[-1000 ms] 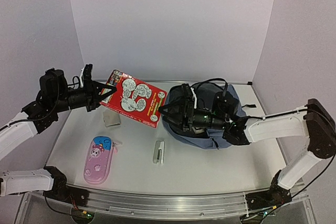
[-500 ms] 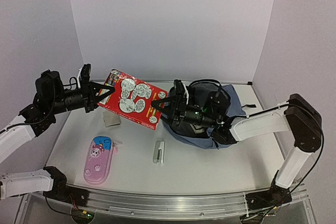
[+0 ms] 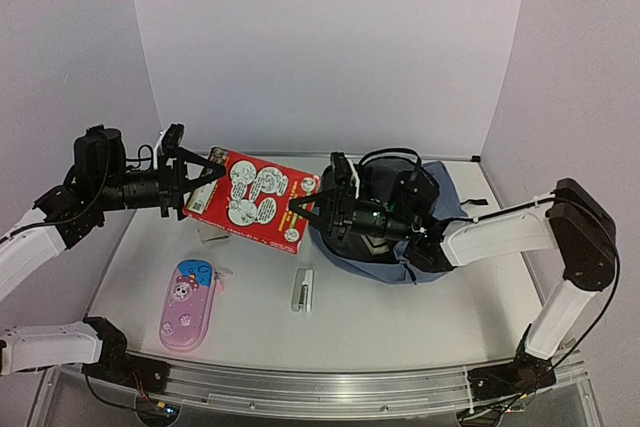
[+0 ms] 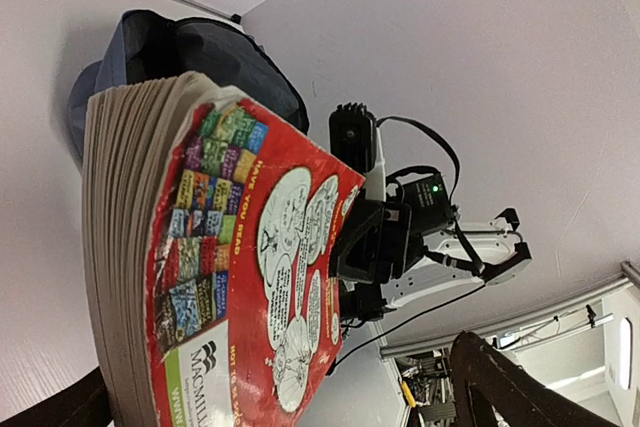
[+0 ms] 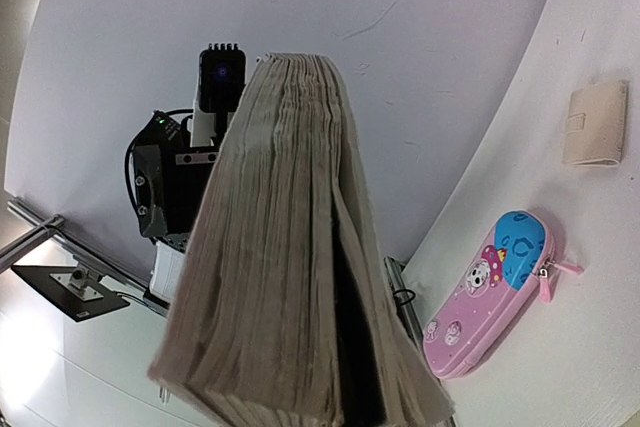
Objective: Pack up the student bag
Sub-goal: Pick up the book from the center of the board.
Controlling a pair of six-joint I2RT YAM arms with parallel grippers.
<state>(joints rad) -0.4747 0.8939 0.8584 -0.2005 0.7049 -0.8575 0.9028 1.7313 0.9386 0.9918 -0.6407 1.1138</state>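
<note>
A red book point(image 3: 255, 199) is held in the air, clamped at one edge by the right gripper. Its other edge is straddled by the left gripper; that claw is open. The bag point(image 3: 452, 205) lies just behind the right gripper.

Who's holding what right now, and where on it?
Left gripper is open around the red book at its left end, jaws across the covers. Right gripper clamps the opposite end.
</note>
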